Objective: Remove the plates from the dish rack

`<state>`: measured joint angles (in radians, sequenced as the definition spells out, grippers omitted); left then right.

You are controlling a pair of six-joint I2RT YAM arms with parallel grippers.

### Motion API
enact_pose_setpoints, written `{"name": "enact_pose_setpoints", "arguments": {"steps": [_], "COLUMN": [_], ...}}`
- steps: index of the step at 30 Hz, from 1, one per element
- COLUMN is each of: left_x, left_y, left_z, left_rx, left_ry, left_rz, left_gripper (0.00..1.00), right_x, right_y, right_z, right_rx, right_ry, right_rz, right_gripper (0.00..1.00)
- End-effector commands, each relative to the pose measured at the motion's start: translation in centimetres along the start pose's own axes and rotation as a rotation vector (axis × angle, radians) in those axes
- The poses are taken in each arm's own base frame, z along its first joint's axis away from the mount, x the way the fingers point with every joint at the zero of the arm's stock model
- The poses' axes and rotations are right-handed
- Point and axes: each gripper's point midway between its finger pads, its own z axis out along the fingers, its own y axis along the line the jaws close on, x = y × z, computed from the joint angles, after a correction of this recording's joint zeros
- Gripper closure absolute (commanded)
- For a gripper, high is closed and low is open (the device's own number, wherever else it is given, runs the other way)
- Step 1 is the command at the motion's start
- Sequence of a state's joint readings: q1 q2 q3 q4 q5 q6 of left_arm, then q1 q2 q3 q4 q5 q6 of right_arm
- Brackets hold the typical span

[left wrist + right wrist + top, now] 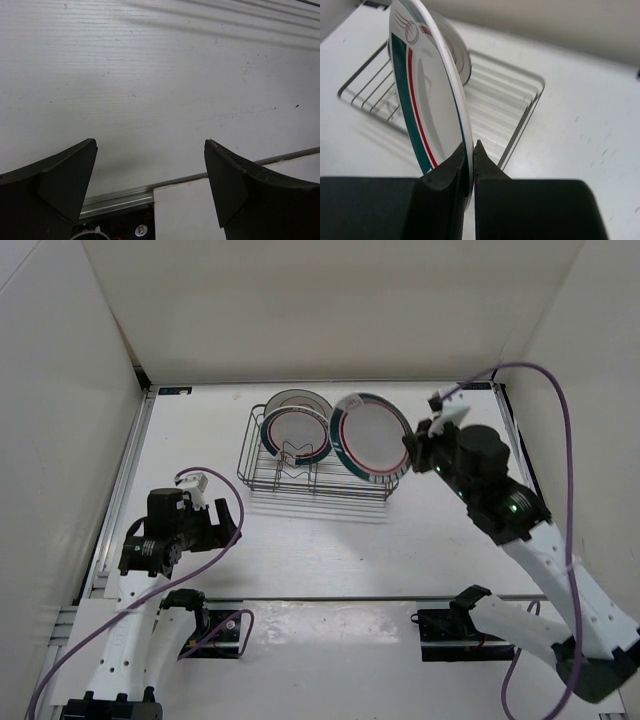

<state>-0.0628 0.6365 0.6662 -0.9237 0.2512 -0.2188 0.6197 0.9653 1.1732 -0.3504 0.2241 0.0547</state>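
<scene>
The right end effector pinches the rim of the teal-rimmed plate, upright over the 3 o'clock end of the dish rack. A second plate stands inside at 10 o'clock. The left end effector hangs wide open above the desk.

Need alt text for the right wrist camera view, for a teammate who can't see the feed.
The right gripper is clamped on the rim of a white plate with teal and red rings, held on edge. Behind it sits the grey wire dish rack on a white table, with a second plate standing in it.
</scene>
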Motion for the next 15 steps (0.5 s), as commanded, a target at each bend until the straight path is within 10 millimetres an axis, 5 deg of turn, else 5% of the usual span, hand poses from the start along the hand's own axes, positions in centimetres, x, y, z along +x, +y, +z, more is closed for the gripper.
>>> {"name": "enact_pose_setpoints", "arguments": {"steps": [1, 6, 8, 9, 11, 12, 15], "left_x": [0.2, 0.1, 0.2, 0.2, 0.2, 0.2, 0.3], "left_y": [-0.2, -0.3, -0.3, -0.3, -0.2, -0.2, -0.1], "left_z": [0.0, -0.1, -0.1, 0.0, 0.0, 0.0, 0.1], "left_rx": [0.010, 0.017, 0.015, 0.015, 0.009, 0.011, 0.007], "left_ry": [0.000, -0.003, 0.000, 0.000, 0.000, 0.002, 0.009], "left_rz": [0.001, 0.002, 0.000, 0.001, 0.001, 0.000, -0.004], "left_gripper": [0.00, 0.00, 0.00, 0.00, 0.00, 0.00, 0.00], "right_x": [6.1, 17.2, 17.9, 21.4, 21.9, 24.5, 27.0], "right_y": [1.1, 2.4, 2.9, 3.2, 4.5, 4.9, 5.8], "right_z": [-3.1, -6.2, -7.3, -7.7, -7.9, -7.8, -7.4], "right_rx": [-0.037, -0.063, -0.076, -0.071, -0.121, -0.134, -0.153], "right_ry": [0.137, 0.418, 0.392, 0.451, 0.430, 0.461, 0.478], "right_rz": [0.189, 0.330, 0.413, 0.468, 0.575, 0.600, 0.701], "right_gripper": [1.00, 1.00, 1.00, 1.00, 1.00, 1.00, 1.00]}}
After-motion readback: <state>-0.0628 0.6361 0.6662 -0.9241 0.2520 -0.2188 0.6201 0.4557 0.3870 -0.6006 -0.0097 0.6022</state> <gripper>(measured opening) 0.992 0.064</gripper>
